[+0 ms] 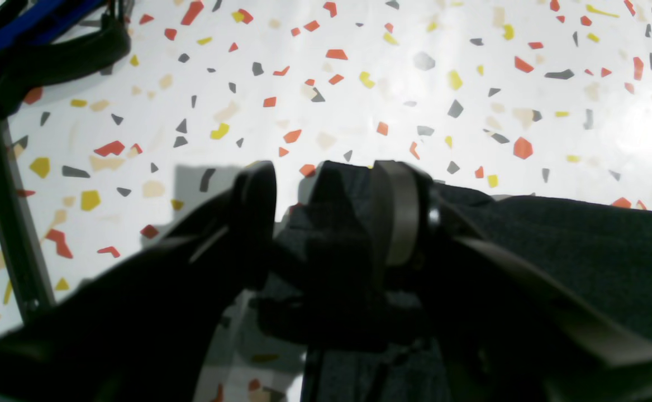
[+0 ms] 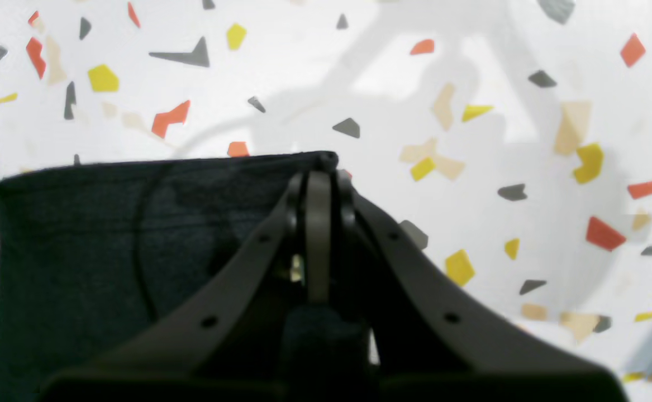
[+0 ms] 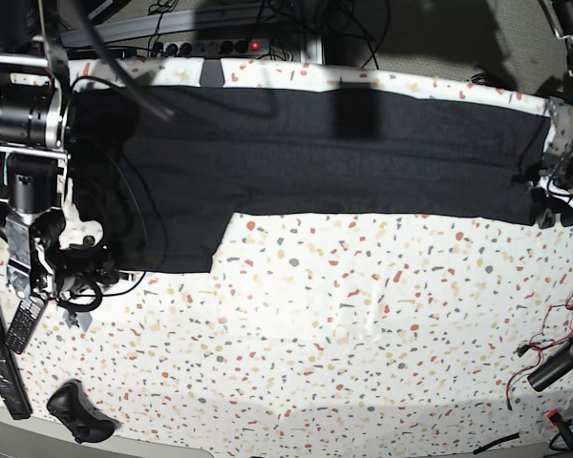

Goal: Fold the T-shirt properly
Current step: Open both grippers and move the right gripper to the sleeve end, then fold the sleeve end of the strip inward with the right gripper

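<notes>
Two end effectors: right (image 2: 319, 184) pinching T-shirt (image 2: 108, 223) corner, left (image 1: 326, 223) spread

A remote (image 3: 22, 324) lies on the speckled tablecloth (image 3: 363, 315).

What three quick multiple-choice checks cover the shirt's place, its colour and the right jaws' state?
1. Base view: where does the T-shirt lie?
A) along the far edge of the table
B) bunched mid-table
C) on the floor
2. Cloth colour showing?
A) white
B) black
C) red
3. How do the jaws of the right gripper stand?
A) wide apart
B) shut at the cloth's corner
C) out of view
Answers: A, a long band spans the far edge; B, only plain black shows; B, the right wrist view shows the tips together on the corner.
</notes>
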Motion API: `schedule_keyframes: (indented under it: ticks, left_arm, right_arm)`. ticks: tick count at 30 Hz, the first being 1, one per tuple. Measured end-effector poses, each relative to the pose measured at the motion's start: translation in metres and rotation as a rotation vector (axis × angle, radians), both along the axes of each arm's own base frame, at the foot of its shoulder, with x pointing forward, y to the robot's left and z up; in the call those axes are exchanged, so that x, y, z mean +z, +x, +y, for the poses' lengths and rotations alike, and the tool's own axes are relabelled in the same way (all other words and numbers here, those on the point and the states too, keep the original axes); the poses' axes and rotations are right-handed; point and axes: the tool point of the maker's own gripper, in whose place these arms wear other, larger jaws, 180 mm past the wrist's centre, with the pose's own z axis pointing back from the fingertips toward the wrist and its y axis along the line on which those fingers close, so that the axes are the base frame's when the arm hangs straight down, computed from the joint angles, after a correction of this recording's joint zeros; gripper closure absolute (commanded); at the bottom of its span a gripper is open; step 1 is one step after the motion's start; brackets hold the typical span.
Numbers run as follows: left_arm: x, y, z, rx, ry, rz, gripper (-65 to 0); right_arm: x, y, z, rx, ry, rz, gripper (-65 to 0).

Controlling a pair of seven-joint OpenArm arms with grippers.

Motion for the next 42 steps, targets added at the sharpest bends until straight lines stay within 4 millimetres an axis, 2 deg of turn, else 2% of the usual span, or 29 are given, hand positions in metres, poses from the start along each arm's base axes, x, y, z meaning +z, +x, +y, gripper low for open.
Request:
schedule_keyframes:
  ticks: [5, 7, 9, 13, 22, 31, 34, 39, 42]
  left_arm:
    - [0.000, 0.000, 0.000, 0.000, 0.000, 0.000, -26.5]
    - [0.000, 0.000, 0.000, 0.000, 0.000, 0.001, -26.5]
    - [0.000, 0.000, 0.000, 0.000, 0.000, 0.000, -26.5]
    - [0.000, 0.000, 0.000, 0.000, 0.001, 0.001, -26.5]
    - [-0.001, 0.000, 0.000, 0.000, 0.000, 0.003, -26.5]
    - [-0.002, -0.001, 0.000, -0.001, 0.003, 0.007, -26.5]
    - [-0.002, -0.002, 0.000, 0.000, 0.004, 0.008, -26.5]
    - [-0.002, -0.002, 0.001, 0.000, 0.007, 0.009, -26.5]
    - [-0.002, -0.001, 0.000, -0.001, 0.006, 0.009, -26.5]
  right_arm:
    - [0.029, 0.011, 0.016, 0.121, -0.040, -0.067, 0.0]
    - [0.044, 0.016, 0.031, 0.169, -0.044, -0.145, 0.0]
    - [0.052, 0.009, 0.049, 0.222, -0.041, -0.204, 0.0]
    - [0.049, -0.033, 0.083, 0.332, -0.040, -0.216, 0.0]
    - [0.048, -0.117, 0.130, 0.489, -0.046, -0.277, 0.0]
    - [0.063, -0.176, 0.186, 0.542, 0.068, -0.346, 0.0]
    - [0.064, -0.188, 0.196, 0.541, 0.097, -0.346, 0.0]
    - [0.048, -0.220, 0.197, 0.543, 0.120, -0.267, 0.0]
    - [0.044, -0.233, 0.199, 0.538, 0.139, -0.250, 0.0]
